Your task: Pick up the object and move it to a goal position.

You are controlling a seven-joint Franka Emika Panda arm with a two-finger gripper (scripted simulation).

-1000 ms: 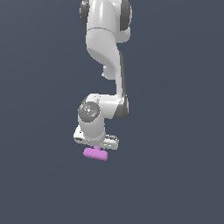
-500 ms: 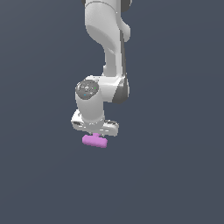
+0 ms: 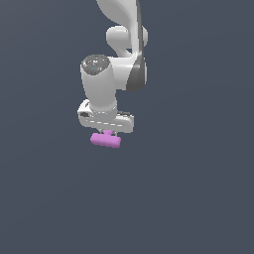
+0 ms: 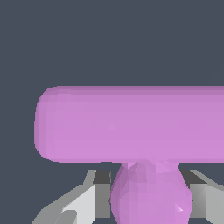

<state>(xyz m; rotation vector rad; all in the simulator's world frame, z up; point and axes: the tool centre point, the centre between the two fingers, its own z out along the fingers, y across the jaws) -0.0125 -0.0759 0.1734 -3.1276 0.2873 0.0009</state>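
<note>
The pink-purple H-shaped block (image 3: 105, 140) hangs directly under my gripper (image 3: 106, 133), held by its thin middle piece. In the wrist view the block (image 4: 131, 124) fills most of the picture: one bar lies crosswise and the middle piece runs down between my grey fingers (image 4: 81, 203). The gripper is shut on the block. The second bar is hidden behind the fingers. In the exterior view the white arm rises above the gripper, and nothing shows under the block.
A plain dark grey-blue background (image 3: 198, 188) surrounds the arm. No goal marker or other object shows in either view.
The arm has lifted the gripper and the block upward across the exterior view. The block stays held between the fingers.
</note>
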